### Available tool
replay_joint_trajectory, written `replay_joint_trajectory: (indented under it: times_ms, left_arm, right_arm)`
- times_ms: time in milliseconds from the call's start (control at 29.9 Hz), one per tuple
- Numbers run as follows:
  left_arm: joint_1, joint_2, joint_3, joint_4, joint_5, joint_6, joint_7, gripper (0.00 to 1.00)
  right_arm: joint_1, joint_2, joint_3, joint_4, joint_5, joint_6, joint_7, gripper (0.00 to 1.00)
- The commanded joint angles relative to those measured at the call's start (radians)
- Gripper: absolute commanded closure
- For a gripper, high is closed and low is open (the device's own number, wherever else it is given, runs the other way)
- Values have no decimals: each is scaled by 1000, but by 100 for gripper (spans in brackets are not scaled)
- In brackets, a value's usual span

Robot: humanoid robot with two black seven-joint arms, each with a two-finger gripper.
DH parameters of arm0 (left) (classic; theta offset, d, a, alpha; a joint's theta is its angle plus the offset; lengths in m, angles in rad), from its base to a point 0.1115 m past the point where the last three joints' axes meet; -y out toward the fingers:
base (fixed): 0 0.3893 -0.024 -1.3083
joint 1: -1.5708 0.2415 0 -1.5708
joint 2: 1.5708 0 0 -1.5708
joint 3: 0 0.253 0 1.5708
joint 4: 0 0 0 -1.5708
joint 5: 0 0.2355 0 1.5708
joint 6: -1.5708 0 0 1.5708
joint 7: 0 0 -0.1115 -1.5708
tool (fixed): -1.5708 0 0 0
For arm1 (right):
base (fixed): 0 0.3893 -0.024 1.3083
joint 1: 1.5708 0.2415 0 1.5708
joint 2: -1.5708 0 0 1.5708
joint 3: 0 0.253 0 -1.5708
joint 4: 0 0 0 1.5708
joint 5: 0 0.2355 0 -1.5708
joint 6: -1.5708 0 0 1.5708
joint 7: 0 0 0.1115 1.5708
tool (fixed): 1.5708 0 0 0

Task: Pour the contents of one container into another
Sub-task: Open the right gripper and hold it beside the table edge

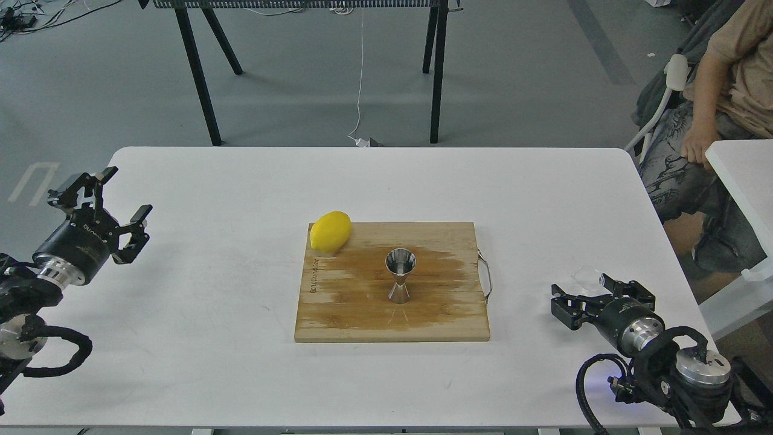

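Note:
The shiny steel hourglass jigger [400, 280] stands upright near the middle of the wooden cutting board [362, 314]. The small clear glass cup [586, 276] rests on the white table near its right edge, well to the right of the board. My right gripper [583, 292] is open around the cup's near side, with its fingers spread to either side of it. Whether a finger still touches the glass I cannot tell. At the table's left edge my left gripper [124, 194] hangs open and empty, far from both containers.
A yellow lemon [330, 231] lies on the board's far left corner. The board has a metal handle [486, 277] on its right side. A seated person [718, 109] and a second white table [746, 181] are at the right. Black table legs [199, 78] stand behind.

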Motion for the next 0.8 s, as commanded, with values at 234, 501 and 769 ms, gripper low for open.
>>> replay_joint_trajectory:
  times_ms: [234, 501, 769]
  left_arm:
    - [2, 0, 0, 0, 2, 0, 0, 14]
    - [2, -1, 0, 0, 2, 0, 0, 14]
    - [2, -1, 0, 2, 3, 0, 0, 14]
  right_arm:
    - [-11, -23, 5, 36, 0, -2, 0, 2]
    - [-23, -89, 11, 146, 2, -54, -2, 2]
    - [8, -152, 17, 235, -15, 98, -92, 1]
